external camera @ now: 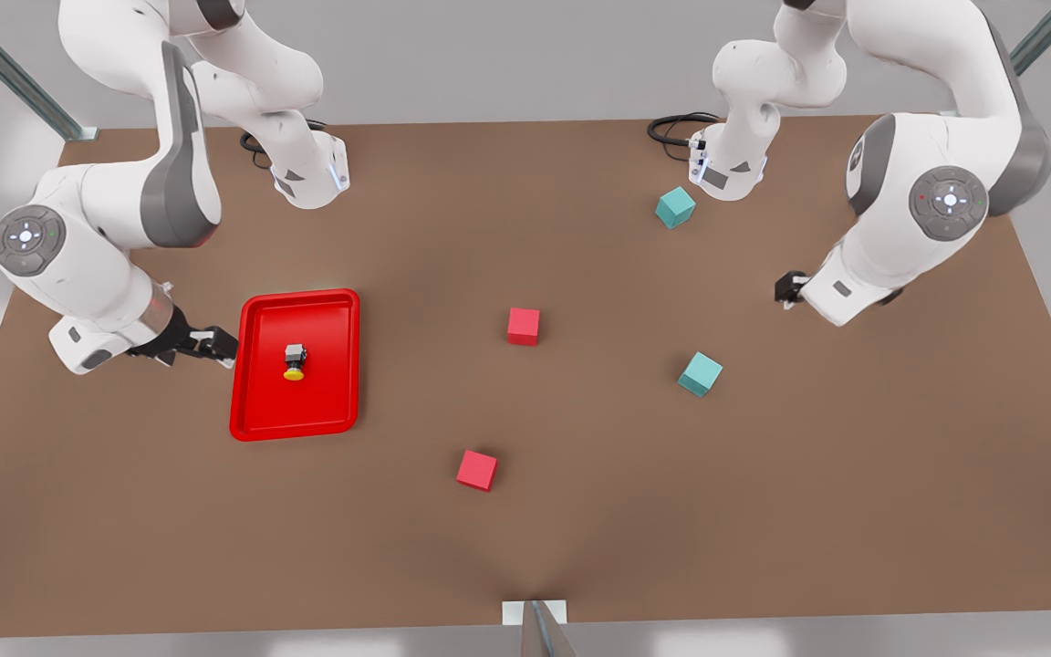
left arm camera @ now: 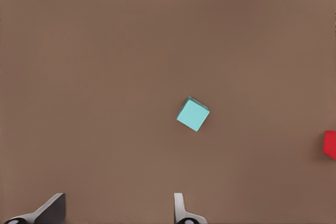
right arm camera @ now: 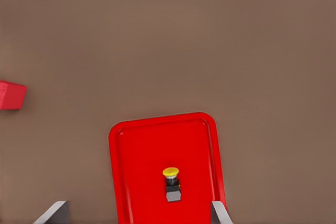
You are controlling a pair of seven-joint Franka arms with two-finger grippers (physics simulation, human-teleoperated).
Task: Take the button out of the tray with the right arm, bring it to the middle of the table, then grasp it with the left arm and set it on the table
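The button (external camera: 295, 362), a grey body with a yellow cap, lies on its side near the middle of the red tray (external camera: 325, 392) at the front view's left. My right gripper (external camera: 215, 345) hovers just outside the tray's edge, open and holding nothing. In the right wrist view the button (right arm camera: 171, 182) lies in the tray (right arm camera: 136, 156) ahead of the right gripper (right arm camera: 139, 216), between its spread fingertips (right arm camera: 58, 211). My left gripper (external camera: 790, 289) waits at the front view's right, open (left arm camera: 116, 211) above bare table.
Two red cubes (external camera: 523, 326) (external camera: 476, 470) and two teal cubes (external camera: 675, 207) (external camera: 700, 374) lie scattered across the brown table (external camera: 580, 529). A teal cube (left arm camera: 192, 114) sits ahead of the left gripper. Cables lie by both arm bases at the back.
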